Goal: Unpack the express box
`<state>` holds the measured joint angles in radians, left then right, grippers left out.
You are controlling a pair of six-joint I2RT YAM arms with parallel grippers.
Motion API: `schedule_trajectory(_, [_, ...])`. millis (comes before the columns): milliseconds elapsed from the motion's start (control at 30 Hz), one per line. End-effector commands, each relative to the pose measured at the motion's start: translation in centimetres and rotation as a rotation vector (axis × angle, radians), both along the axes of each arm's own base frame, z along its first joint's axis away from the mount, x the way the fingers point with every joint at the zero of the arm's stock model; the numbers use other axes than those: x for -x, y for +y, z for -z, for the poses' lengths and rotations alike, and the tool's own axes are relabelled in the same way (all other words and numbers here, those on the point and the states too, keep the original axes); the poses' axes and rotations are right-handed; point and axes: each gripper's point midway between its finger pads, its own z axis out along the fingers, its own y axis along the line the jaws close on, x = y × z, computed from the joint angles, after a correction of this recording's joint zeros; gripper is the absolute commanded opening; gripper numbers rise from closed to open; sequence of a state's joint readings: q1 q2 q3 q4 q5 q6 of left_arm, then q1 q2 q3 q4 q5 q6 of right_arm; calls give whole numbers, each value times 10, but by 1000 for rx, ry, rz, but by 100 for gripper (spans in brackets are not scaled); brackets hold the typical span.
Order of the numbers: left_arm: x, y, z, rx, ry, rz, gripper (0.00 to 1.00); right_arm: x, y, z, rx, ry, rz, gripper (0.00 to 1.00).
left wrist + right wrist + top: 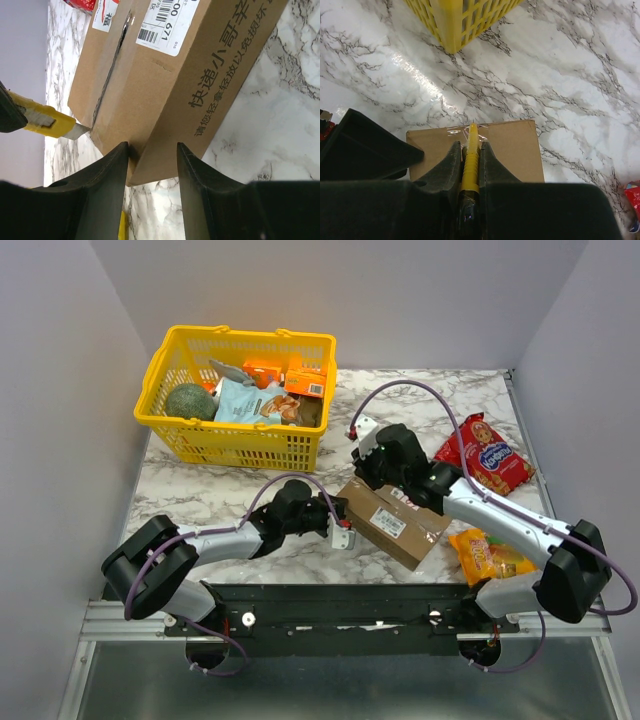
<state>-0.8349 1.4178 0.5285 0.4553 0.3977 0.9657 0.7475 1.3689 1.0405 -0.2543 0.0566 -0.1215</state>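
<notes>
Nearest us, both arm bases sit at the worktop [200,495] edge. The left arm reaches right and the right arm reaches left.

An orange snack packet [487,555] lies flat on the near right, beside the right forearm and just off the box's right end.

The express box [400,530] is on the marble, near centre and a bit right. It sits diagonally between the two grippers, top flaps down, white label [390,523] facing up.

The left gripper [152,150] is at the box's left end. Its jaws are about half wide and straddle a corner of the carton. Both fingers [107,190] lie against cardboard, one on the end face and one on the long printed side. We read that as a hold on the box.

The right gripper [470,150] is over the same end, from the far side. Its jaws are narrow, clamped on the yellow handle of a utility knife [45,120]. The knife lines up with the centre seam. In the left wrist view the blade tip touches the end face right at the seam. Clear tape [457,131] is wrinkled over that edge.

Further back on the right, a red snack packet [485,453] lies apart from the box.

At far left, close to the box, a yellow basket [230,445] holds a green round item [190,400], a pale blue packet [245,400] and orange boxes [305,380].
</notes>
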Motion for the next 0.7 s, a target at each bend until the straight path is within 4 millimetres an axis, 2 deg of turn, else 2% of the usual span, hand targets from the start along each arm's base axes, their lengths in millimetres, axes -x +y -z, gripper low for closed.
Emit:
schedule_trajectory(0, [23, 16, 44, -97, 165, -22, 49, 27, -15, 16, 71, 83, -37, 0])
schedule_trajectory(233, [21, 12, 38, -76, 179, -46, 47, 37, -22, 18, 83, 116, -33, 0])
schedule_trajectory(333, [13, 7, 11, -7, 164, -86, 52, 36, -21, 20, 90, 114, -43, 0])
schedule_trajectory(367, [8, 3, -10, 43, 168, -105, 53, 36, -20, 21, 90, 112, -46, 0])
schedule_trajectory(400, [7, 2, -22, 66, 173, -109, 53, 36, -20, 21, 91, 111, -53, 0])
schedule_trajectory(433, [15, -2, -31, 86, 200, -70, 53, 36, -19, 22, 93, 114, -58, 0])
schedule_trajectory(467, [18, -4, -52, 141, 206, -52, 53, 35, -17, 20, 87, 113, -60, 0])
schedule_trajectory(533, [30, -13, -74, 213, 214, 37, 54, 33, -15, 20, 88, 114, -61, 0])
schedule_trajectory(633, [42, -28, -79, 244, 244, 140, 56, 31, -14, 18, 85, 111, -53, 0])
schedule_trajectory(667, [46, -35, -67, 224, 273, 184, 57, 31, -14, 19, 87, 111, -57, 0])
